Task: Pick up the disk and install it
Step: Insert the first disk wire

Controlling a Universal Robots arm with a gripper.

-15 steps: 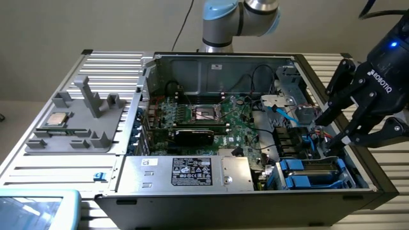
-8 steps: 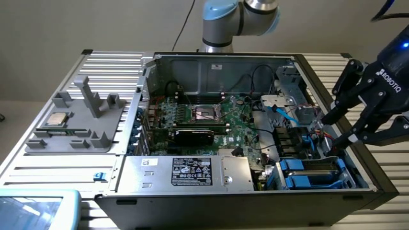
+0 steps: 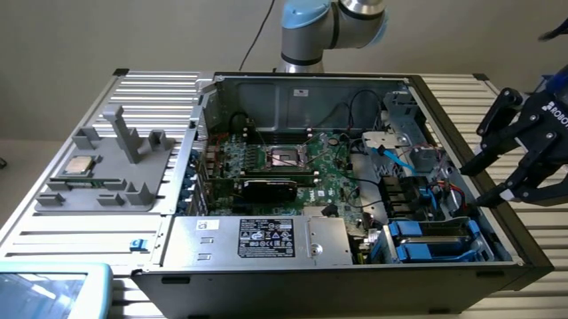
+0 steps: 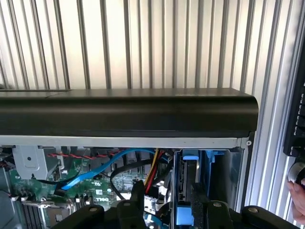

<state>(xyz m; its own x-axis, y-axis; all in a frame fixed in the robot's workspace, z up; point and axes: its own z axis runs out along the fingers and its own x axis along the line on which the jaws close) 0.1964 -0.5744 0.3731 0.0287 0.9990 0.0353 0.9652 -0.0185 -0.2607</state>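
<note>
Inspection of the work area: a black sheet-metal computer case (image 3: pixel 501 249) is lying on its side, open, on a ribbed, silver-grey metal surface (image 3: pixel 89 232). Inside, a green circuit board (image 3: pixel 328 179) is carrying a square socket and dark cabling. A boxy silver power unit (image 3: pixel 266 240) with a black label is filling the near side, and a flat blue cable (image 3: pixel 397 159) is curving across the interior.

Beside the case, on the exterior view's left, a matt grey moulded fixture (image 3: pixel 106 179) with upright posts is holding a small square silver chip (image 3: pixel 82 165).

The disk (image 3: pixel 432 230) is sitting in the blue plastic drive bay in the case's near corner, on the exterior view's right. Its grey metal body is showing between glossy blue rails. In the wrist view it (image 4: pixel 187 191) is appearing edge-on, with the label hidden.

The pincer (image 3: pixel 479 184) is hanging above the case wall on the exterior view's right, near the bay but apart from the disk. Its black, jointed fingers are spreading wide, holding nothing and touching nothing
</note>
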